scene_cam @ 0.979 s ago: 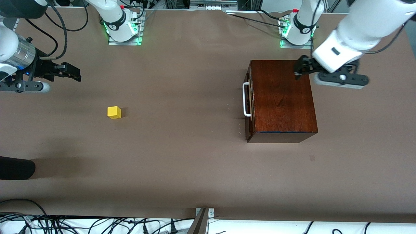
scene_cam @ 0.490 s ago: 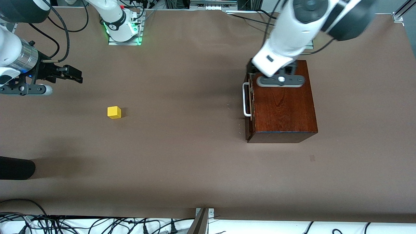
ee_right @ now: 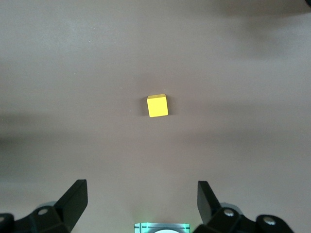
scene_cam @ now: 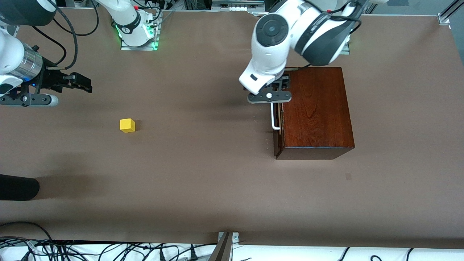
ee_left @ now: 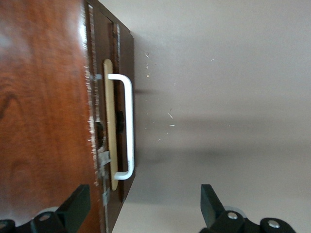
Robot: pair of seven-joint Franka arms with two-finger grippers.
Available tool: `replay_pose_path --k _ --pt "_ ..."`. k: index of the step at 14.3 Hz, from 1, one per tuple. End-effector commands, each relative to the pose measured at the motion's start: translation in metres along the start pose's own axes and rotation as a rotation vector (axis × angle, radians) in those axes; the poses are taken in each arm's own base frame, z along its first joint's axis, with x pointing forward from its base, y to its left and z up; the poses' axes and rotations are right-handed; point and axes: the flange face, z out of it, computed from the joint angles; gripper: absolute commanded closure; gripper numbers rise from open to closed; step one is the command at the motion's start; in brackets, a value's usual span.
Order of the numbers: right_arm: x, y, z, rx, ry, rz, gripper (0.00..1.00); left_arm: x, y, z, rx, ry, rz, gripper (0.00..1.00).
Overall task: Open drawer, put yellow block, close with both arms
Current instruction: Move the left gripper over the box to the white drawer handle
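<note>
While the drawer [scene_cam: 278, 119] sits shut in the box [scene_cam: 315, 112], the front view shows the left gripper [scene_cam: 270, 95] swung over from the box top to above the handle [scene_cam: 274, 116], ready to pull. The left wrist view shows open jaws flanking it. In the right wrist view, the right gripper [ee_right: 141, 201] waits open over the table, block [ee_right: 157, 105] untouched toward its end.

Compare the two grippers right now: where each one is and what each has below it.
The left gripper hangs over the drawer front, by the farther end of its white handle; the right gripper hangs over bare table at the right arm's end. The left gripper's fingers straddle the box's front edge; the right gripper's frame only tabletop, with the yellow block ahead of them. Both are open and hold nothing.
</note>
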Motion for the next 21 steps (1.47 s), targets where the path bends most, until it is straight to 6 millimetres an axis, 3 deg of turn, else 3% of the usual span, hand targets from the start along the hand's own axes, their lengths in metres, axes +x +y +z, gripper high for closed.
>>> replay_pose_path --k 1,5,10,21 --pt "-0.004 0.0 -0.004 -0.011 0.008 0.001 0.0 0.005 0.0 0.024 0.02 0.012 -0.005 0.0" --pt "-0.007 0.0 -0.004 -0.012 -0.008 -0.001 0.0 -0.001 0.022 0.066 0.109 0.048 0.011 0.0" --pt "-0.008 0.0 -0.003 -0.011 -0.017 -0.004 0.0 -0.003 0.026 0.103 0.139 0.068 0.033 0.0" --pt "-0.008 -0.001 -0.001 -0.005 -0.018 -0.012 0.0 0.009 0.03 0.135 0.167 0.108 0.053 0.0"
